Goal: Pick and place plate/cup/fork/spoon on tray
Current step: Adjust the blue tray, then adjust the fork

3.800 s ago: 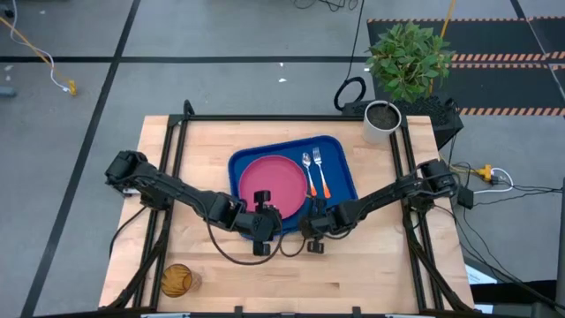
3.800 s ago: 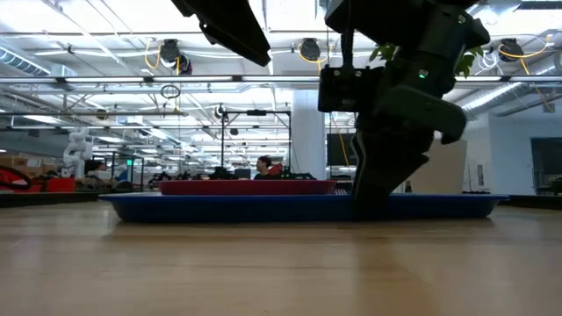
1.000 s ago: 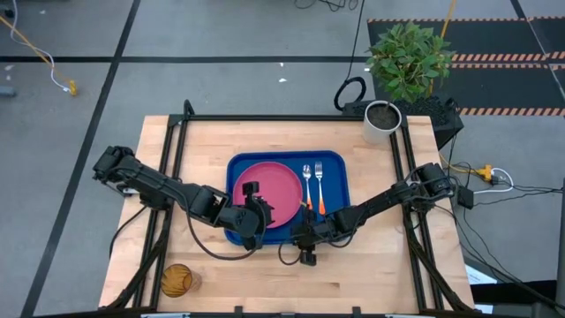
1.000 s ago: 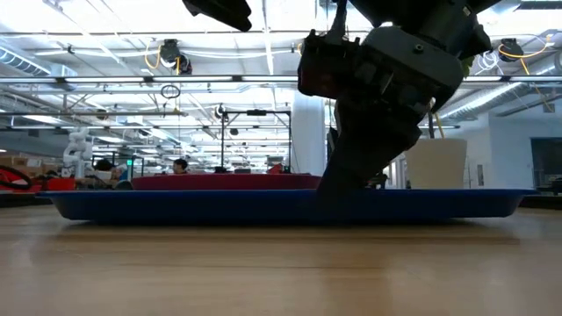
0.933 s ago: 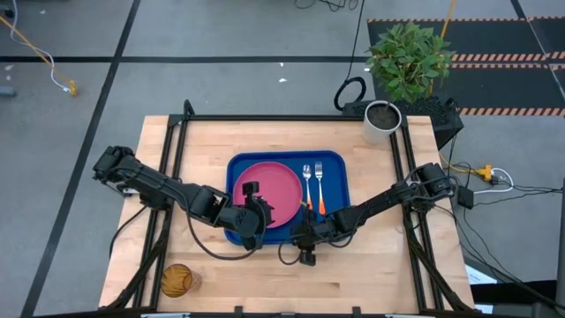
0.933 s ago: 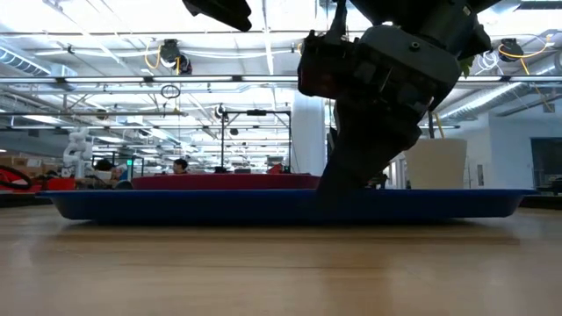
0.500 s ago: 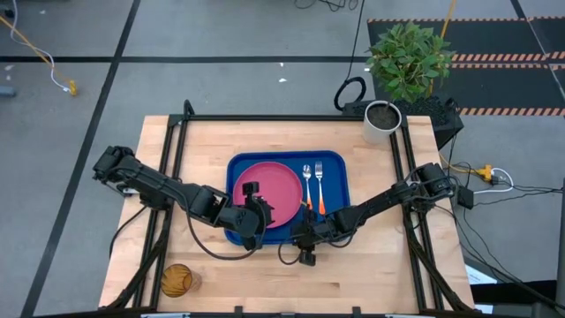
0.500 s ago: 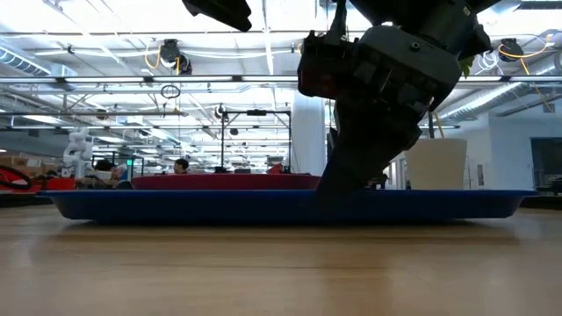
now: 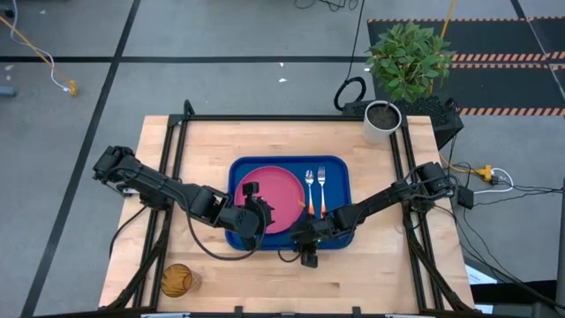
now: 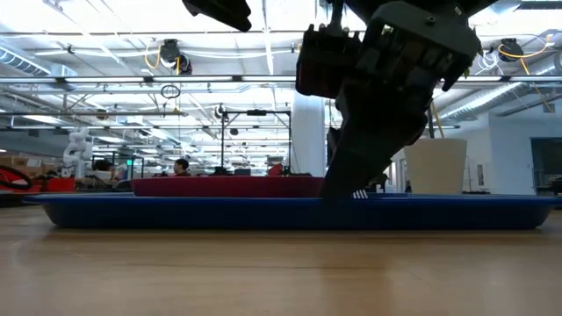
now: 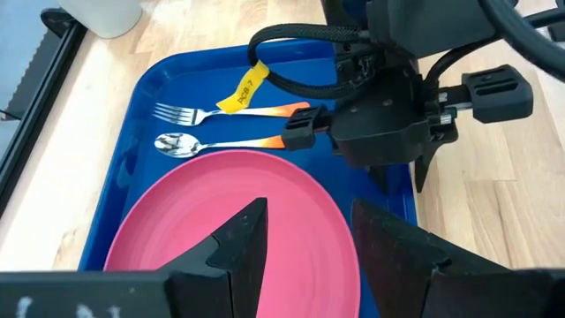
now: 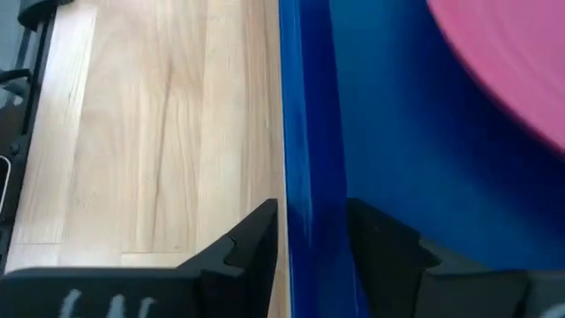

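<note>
**Tray dragged toward the near edge; cup still off it**

So, the thing that has just changed is the large blue rectangular plastic tray. Compared with half a second ago, it sits a little closer to the 6 o'clock edge of the wooden counter, and in the low view its near rim fills more of the width.

The right end effector is what moved it. Its two fingers sit astride the tray's near rim, one inside and one outside, parted around that rim at about 6 o'clock of the tray.

The load rode along without shifting that I can see:
- The round flat pink-red plastic plate fills the tray's 9 o'clock half.
- The small orange-handled spoon lies just beside the plate.
- The small orange-handled fork lies parallel on its 3 o'clock side.

My left end effector hangs over the plate's near edge with its fingers apart, holding nothing.

For the task, I judge that three of the four items are placed. The small translucent amber-brown ribbed cup stands alone at the counter's 7 o'clock corner, well apart from the tray.

Pulling the tray nearer shortens that gap, so I would expect the left arm to fetch the cup next, since it is free.
</note>
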`<action>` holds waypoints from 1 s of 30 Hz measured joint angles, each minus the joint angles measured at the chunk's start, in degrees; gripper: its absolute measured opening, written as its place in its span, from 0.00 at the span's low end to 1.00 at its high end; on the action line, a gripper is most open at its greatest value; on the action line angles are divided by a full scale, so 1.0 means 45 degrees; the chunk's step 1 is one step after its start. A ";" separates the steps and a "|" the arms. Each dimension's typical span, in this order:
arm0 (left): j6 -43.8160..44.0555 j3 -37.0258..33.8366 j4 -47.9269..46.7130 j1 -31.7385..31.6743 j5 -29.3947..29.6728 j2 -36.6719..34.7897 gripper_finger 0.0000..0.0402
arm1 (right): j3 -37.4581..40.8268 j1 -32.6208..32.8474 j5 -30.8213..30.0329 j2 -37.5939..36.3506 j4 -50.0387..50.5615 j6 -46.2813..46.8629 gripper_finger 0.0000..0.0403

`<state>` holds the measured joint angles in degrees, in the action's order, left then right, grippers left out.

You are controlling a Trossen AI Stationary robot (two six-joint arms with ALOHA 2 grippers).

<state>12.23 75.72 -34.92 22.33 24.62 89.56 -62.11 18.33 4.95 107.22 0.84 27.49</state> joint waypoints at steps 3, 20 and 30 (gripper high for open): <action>0.0000 0.0000 0.0000 0.0000 0.0000 0.0000 0.42 | 0.0000 -0.0030 0.0012 0.0000 0.0000 -0.0171 0.33; -0.0029 -0.0005 0.0007 0.0049 -0.0002 0.0003 0.42 | 0.0000 -0.0374 -0.1465 -0.4280 0.4367 -0.1931 0.34; -0.0123 -0.0005 0.0084 0.0049 0.0077 0.0005 0.42 | 0.0005 -0.2214 -0.3819 -0.5073 0.7958 -0.2540 0.34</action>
<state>11.67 75.70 -34.54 22.55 24.97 89.58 -62.08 8.36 -12.24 84.39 36.65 16.06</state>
